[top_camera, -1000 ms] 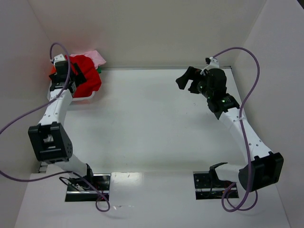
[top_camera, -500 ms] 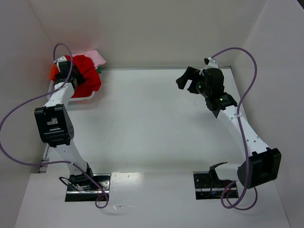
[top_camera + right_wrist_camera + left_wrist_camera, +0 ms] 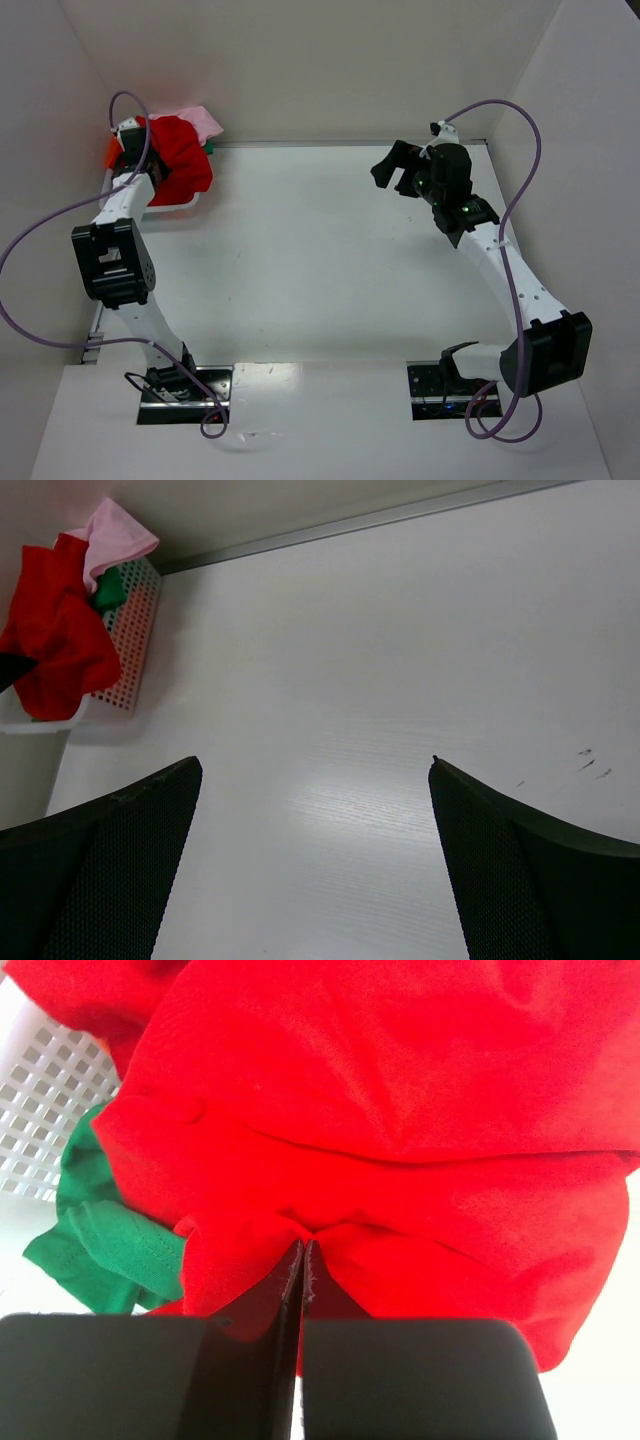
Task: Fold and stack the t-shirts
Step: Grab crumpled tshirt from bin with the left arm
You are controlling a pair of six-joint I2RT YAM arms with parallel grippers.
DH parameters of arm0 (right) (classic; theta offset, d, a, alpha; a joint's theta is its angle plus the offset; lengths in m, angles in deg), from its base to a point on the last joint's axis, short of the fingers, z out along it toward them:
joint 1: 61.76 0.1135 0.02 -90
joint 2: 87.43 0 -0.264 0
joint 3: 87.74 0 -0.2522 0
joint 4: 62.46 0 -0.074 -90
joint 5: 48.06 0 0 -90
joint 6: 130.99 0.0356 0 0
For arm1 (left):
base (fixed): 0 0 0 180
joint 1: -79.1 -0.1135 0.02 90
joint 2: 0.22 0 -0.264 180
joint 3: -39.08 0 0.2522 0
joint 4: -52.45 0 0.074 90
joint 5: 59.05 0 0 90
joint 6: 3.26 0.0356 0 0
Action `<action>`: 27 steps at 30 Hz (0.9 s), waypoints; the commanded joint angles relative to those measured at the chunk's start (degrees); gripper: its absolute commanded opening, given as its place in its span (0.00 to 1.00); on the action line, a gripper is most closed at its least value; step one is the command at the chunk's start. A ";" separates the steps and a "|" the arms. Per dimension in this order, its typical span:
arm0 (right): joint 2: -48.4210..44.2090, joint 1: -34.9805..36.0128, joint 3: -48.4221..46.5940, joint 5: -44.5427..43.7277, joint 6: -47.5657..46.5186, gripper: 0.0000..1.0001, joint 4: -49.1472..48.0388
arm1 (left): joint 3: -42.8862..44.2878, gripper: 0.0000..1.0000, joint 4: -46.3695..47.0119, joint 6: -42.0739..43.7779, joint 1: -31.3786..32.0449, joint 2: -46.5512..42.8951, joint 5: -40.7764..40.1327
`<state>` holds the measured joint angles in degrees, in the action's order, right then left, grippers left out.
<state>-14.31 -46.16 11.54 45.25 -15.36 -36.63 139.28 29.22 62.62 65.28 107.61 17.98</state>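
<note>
Nearest the arm bases lies the bare white table (image 3: 300,260), with no shirt spread on it, so by my reading no folding has begun. Over its right side, well apart from the white perforated plastic basket (image 3: 45,1080) in the far left corner, hangs the right gripper (image 3: 312,765). Its fingers are spread wide and hold nothing. It is probably parked there to leave the middle free and wait for cloth to arrive.

The left arm reaches to the basket. The left gripper (image 3: 302,1250) has its fingers clenched together, and a pucker of the bright red cloth t-shirt (image 3: 400,1110) gathers right at the tips. I take this as a pinch on a fold of that shirt, the topmost one, which drapes over the basket's right rim and is the easiest to lift out.

Beside and under the red cloth, against the basket wall, a crumpled green cloth t-shirt (image 3: 95,1240) pokes out. At the basket's far end sits a light pink cloth t-shirt (image 3: 115,530). An orange patch (image 3: 109,152) shows on the basket's left side, too small to tell more.
</note>
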 commanded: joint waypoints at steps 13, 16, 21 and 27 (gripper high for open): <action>0.00 0.14 -7.83 1.95 -0.14 1.00 -1.97 | 18.93 0.00 -12.73 8.03 6.17 -16.06 14.64; 0.00 0.14 -9.15 3.63 0.39 1.00 -3.19 | 25.42 0.00 -18.45 11.98 11.88 -16.69 13.51; -0.26 0.14 -9.68 5.39 0.92 1.00 -3.20 | 28.97 0.00 -21.29 11.20 16.28 -18.53 12.61; -3.07 0.14 -9.68 8.36 1.44 1.00 -2.67 | 34.41 0.00 -20.40 8.83 20.06 -20.29 28.84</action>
<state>-14.64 -46.16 4.81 50.54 -14.45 -37.44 169.20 7.88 71.80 83.57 88.82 35.75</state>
